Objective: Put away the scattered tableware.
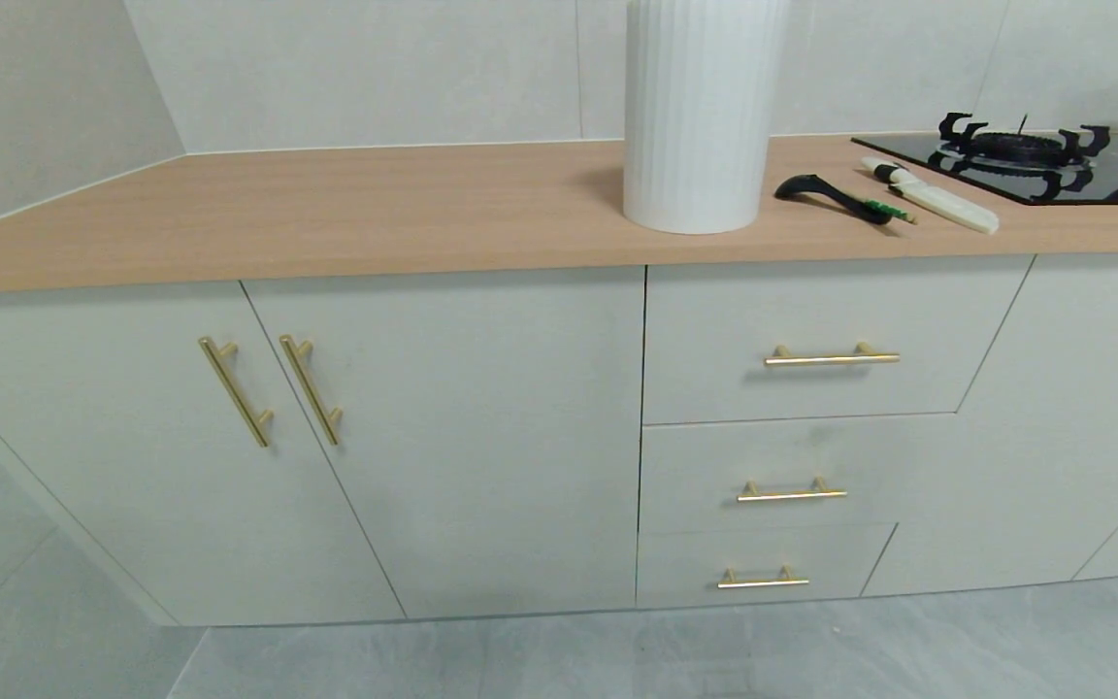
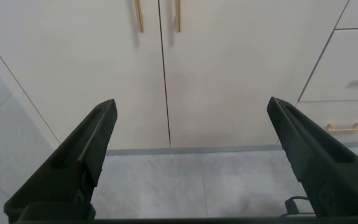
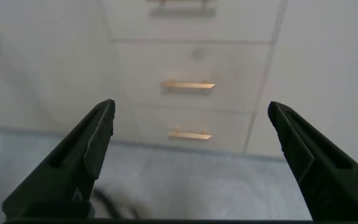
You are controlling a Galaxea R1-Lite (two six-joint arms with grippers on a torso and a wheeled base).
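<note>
Countertop: You are facing a long wooden countertop [image 1: 375, 209] that runs along a pale tiled wall [image 1: 375, 68].
Container: A tall white ribbed container [image 1: 700, 116] stands upright on the countertop, right of centre in your head view.
Black ladle: The black ladle [image 1: 831, 197] lies flat on the wood, just right of the container and not touching it.
Green-handled utensil: A thin green-handled utensil [image 1: 887, 209] lies against the ladle's handle end. You cannot tell what kind it is.
White utensil: A long white utensil [image 1: 933, 195] with a dark band near one end lies slanted between the ladle and the hob.
Hob: A black gas hob [image 1: 1035, 160] with black pan supports is set into the countertop at the far right.
Cabinet doors: Below the countertop on your left, two pale cabinet doors [image 1: 481, 437] are shut, their gold bar handles [image 1: 236, 391] side by side.
Drawers: Under the container, three stacked drawers [image 1: 811, 311] are shut, each with a horizontal gold handle.
Floor: Grey floor tiles [image 1: 617, 650] run along the base of the cabinets.
Left gripper: Your left gripper [image 2: 190, 106] hangs low in front of the cabinet doors, above the floor. Its jaws stand wide apart and hold nothing.
Right gripper: Your right gripper [image 3: 190, 106] hangs low in front of the drawers. Its jaws also stand wide apart, with nothing between them.
</note>
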